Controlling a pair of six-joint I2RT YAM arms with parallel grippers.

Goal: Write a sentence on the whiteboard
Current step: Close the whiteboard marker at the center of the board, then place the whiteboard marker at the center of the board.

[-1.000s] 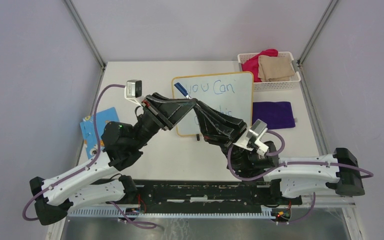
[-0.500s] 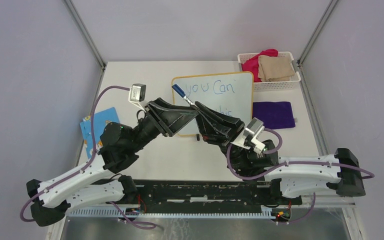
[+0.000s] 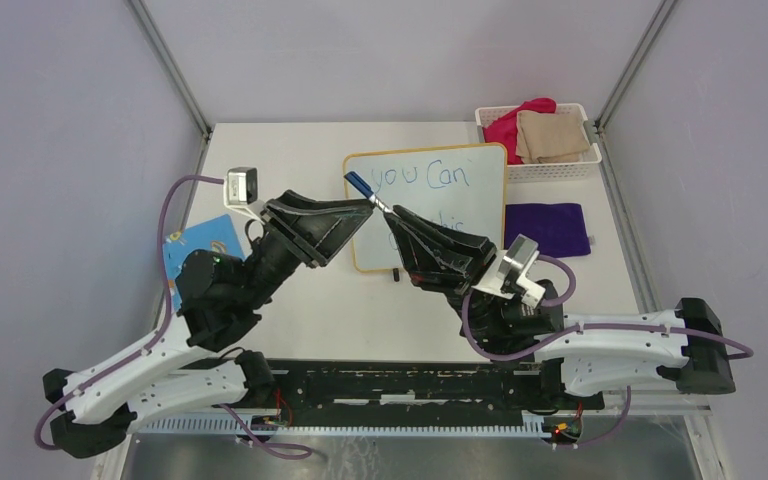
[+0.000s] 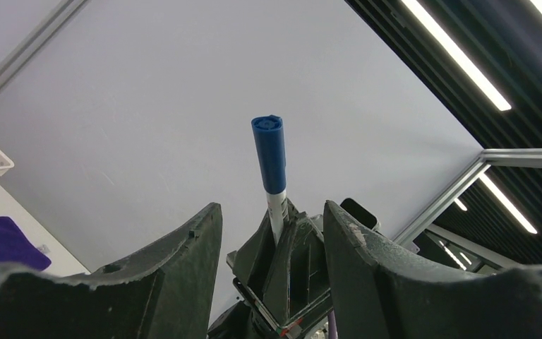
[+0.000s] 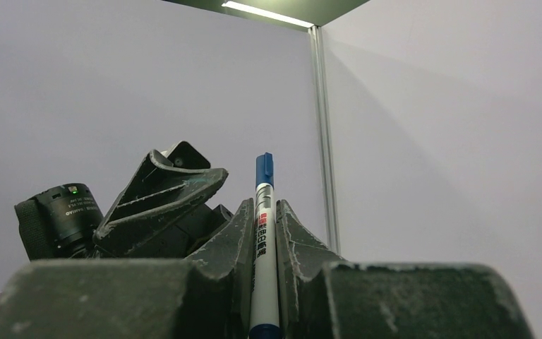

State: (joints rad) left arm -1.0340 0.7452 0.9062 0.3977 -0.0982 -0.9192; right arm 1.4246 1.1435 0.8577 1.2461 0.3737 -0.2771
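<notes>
Far back on the middle of the table [image 3: 380, 310] sits the whiteboard [image 3: 480, 205], the biggest thing for this job. It has a thin yellow rim and a shiny white face. It looks light, stiff and slick, so I think a hard push could make it slide. The rim is the best place to hold it, because fingers on the face could smear the ink. A purple cloth [image 3: 547, 228] lies just beside its right edge.

Next come the two arms, which meet in front of the board and above it. The right gripper [image 5: 263, 205] has its fingers squeezed tight on the marker [image 4: 269, 152] and points it up. The left gripper [image 4: 272, 208] has its fingers spread apart with nothing in them. The marker's top pokes up in the gap between them and touches neither one.

The marker is thin, light, hard and smooth, so it can slip or twist. A low grip on the white part, like now, keeps it steady. The blue cap sits on its top end.

Smallest is the sentence [image 3: 422, 177], in thin blue lines. "you Can" shows on top. The arms hide most of the second line. The ink would wipe off easily, I think.
</notes>
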